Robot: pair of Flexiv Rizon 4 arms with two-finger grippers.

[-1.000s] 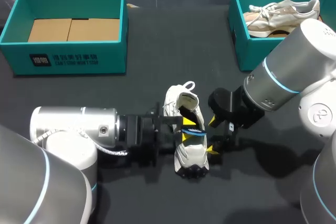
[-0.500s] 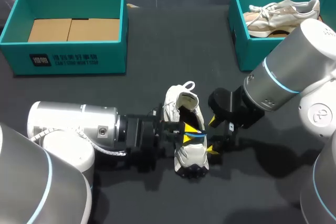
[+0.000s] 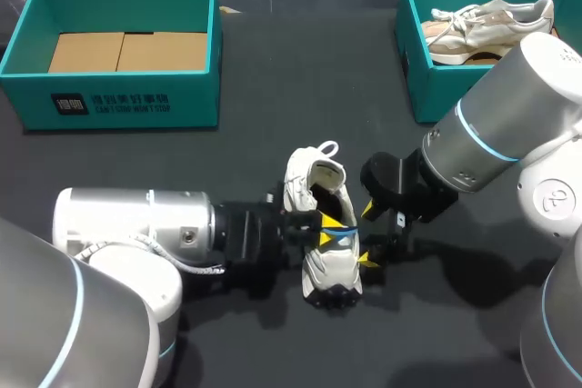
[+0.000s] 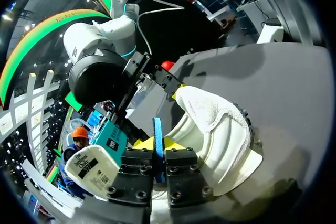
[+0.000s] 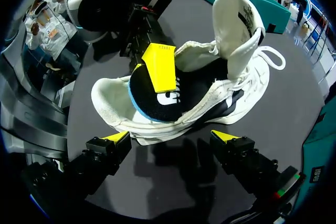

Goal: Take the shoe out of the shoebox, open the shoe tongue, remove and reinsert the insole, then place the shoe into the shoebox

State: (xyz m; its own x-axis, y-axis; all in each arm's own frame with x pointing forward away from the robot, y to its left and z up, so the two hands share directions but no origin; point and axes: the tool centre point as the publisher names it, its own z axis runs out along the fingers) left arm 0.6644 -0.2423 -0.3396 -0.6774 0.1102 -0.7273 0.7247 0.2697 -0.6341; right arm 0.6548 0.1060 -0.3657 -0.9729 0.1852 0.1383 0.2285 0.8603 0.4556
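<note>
shoe: a white shoe (image 3: 329, 265) stands on the dark table (image 3: 300, 88), about midway between the two arms and outside both boxes.
long axis: it runs from the far side to the near side, almost straight at the robot. The rounded heel with black sole lugs is at the near end; the toe and a white loop are at the far end.
insole: the black insole (image 5: 149, 103) with a blue edge sticks up out of the mouth and leans over the heel.
left gripper (image 4: 157, 142): comes in from the shoe's left, fingers pressed together on the blue edge of the insole.
right gripper (image 5: 172, 137): fingers spread wide just beside the shoe's right flank, holding nothing. Whether a tip touches the shoe cannot be told.
change: over the last second the left wrist has rolled and pushed a little nearer the shoe, its yellow tip sliding slightly toward the heel. The shoe and right arm have not shifted.
edges: the teal shoebox (image 3: 123, 97) sits at the far left, with only cardboard in it. A second teal box (image 3: 414, 61) at the far right holds a beige shoe (image 3: 491, 20).
open room: bare table lies between the shoe and both boxes. The arms close in on the shoe's left and right.
</note>
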